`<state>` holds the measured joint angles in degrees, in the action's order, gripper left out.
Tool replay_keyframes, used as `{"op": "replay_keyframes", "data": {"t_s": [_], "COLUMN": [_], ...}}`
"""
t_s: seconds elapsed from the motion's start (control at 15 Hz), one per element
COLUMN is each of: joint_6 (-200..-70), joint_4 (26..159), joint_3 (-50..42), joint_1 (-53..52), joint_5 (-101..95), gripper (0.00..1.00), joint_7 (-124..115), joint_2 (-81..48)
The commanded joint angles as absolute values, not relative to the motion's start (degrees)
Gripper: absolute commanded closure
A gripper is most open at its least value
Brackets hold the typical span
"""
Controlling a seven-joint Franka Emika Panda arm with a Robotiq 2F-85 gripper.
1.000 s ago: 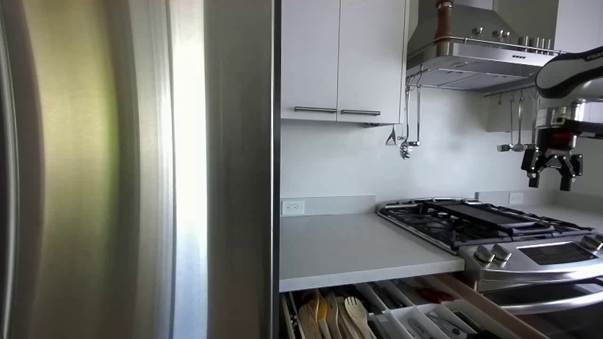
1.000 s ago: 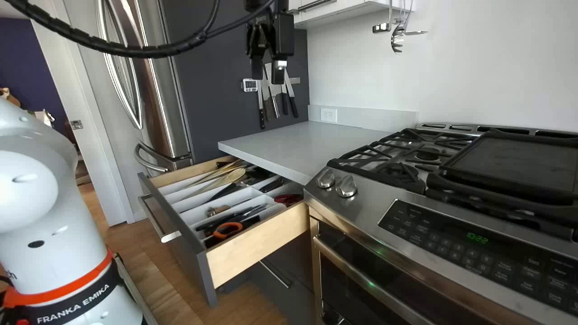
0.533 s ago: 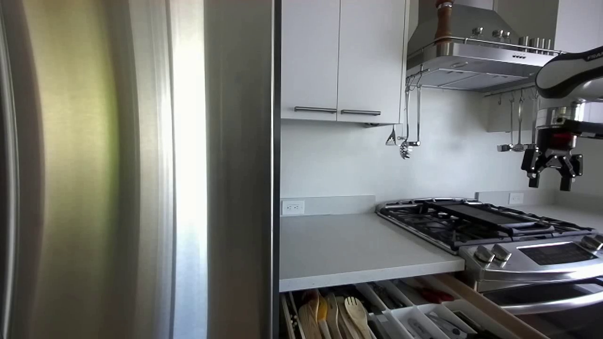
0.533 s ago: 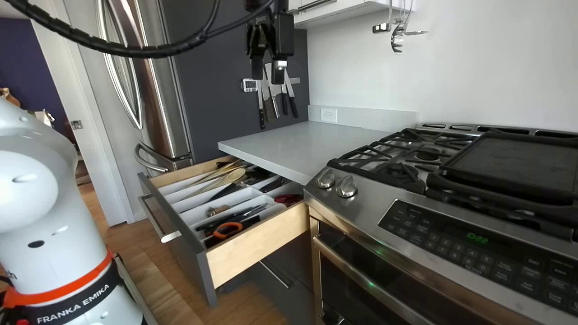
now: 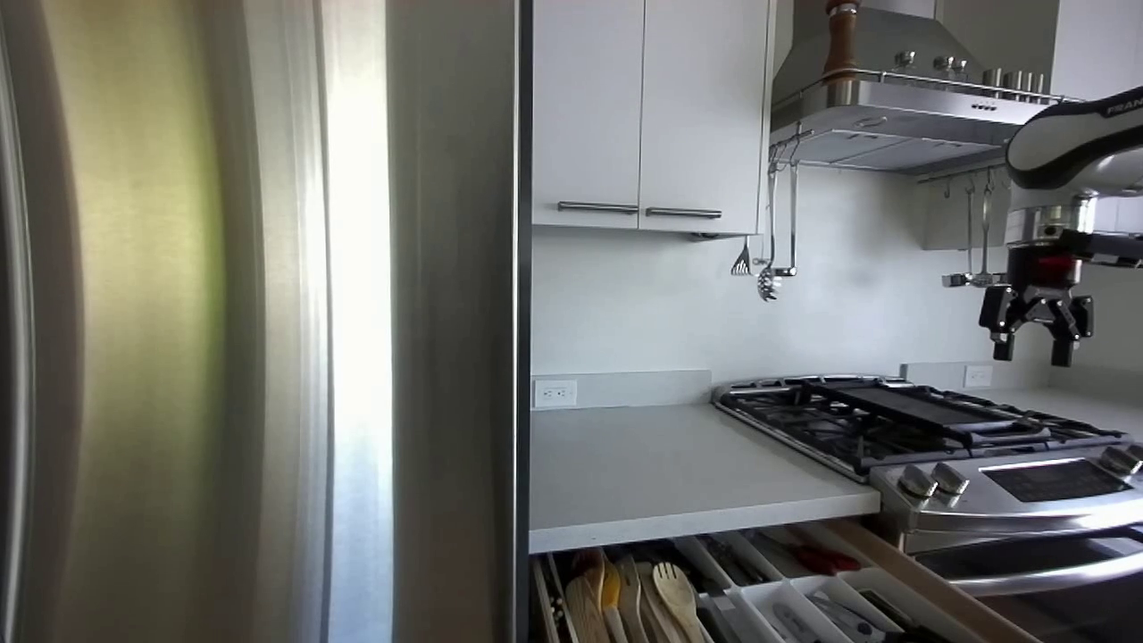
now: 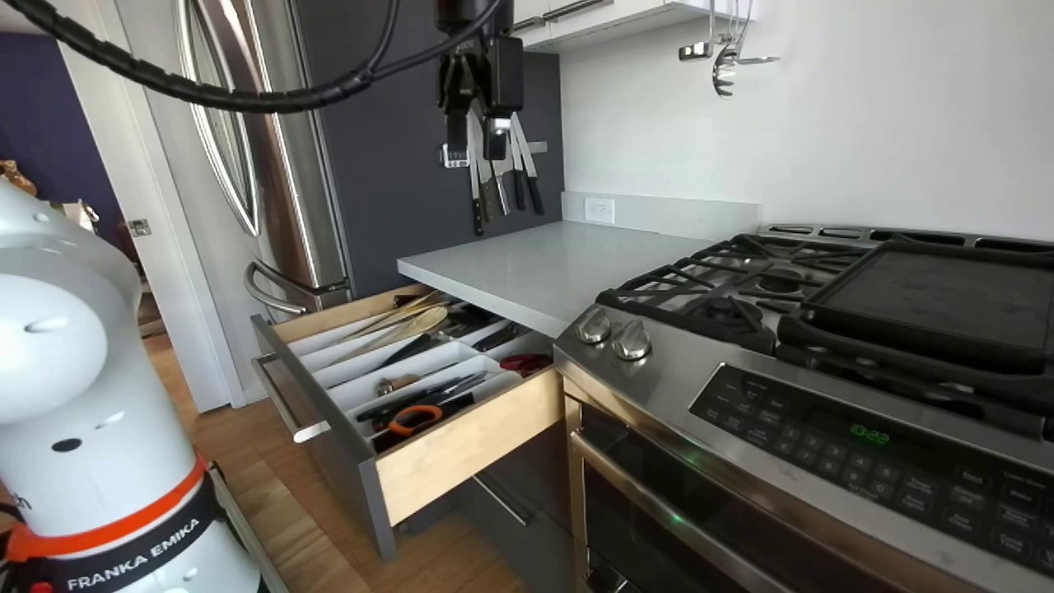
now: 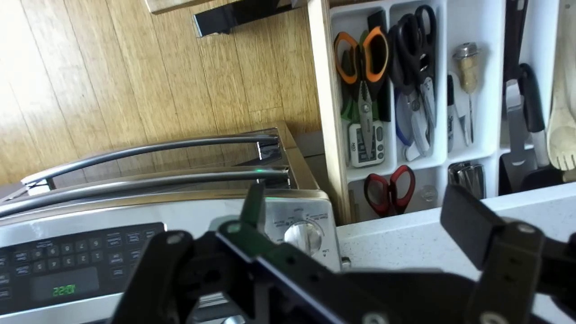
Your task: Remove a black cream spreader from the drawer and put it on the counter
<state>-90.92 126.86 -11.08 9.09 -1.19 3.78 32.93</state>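
Note:
The drawer stands open below the counter. In an exterior view the drawer and the counter show too. In the wrist view the drawer holds black-handled flat tools in a right-hand compartment. One has a long black handle and a metal blade; beside it lies another black-handled tool. I cannot tell which is the cream spreader. My gripper is open and empty, high above the drawer and counter; it also shows in an exterior view and the wrist view.
A gas cooktop adjoins the counter. Orange-handled scissors, black scissors, red-handled scissors and wooden utensils lie in the drawer. The fridge stands beside the counter. Knives hang on a dark panel.
The arm and open gripper have shifted slightly left in both exterior views and slightly lower. The drawer and its contents have not moved.

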Motion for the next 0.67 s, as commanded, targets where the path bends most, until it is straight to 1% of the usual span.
{"op": "replay_keyframes", "data": {"t_s": [0.0, 0.4, 0.6], "joint_6": [-90.54, -93.50, -101.59], "joint_4": [136.15, 147.71, 152.15], "joint_3": [-5.84, 5.17, 9.57], "joint_1": [6.33, -2.22, -7.79], "joint_5": [2.49, 12.78, 20.24], "gripper": [0.00, 0.00, 0.00], "joint_7": [0.89, -3.83, -3.53], "joint_2": [40.16, 46.99, 48.28]}}
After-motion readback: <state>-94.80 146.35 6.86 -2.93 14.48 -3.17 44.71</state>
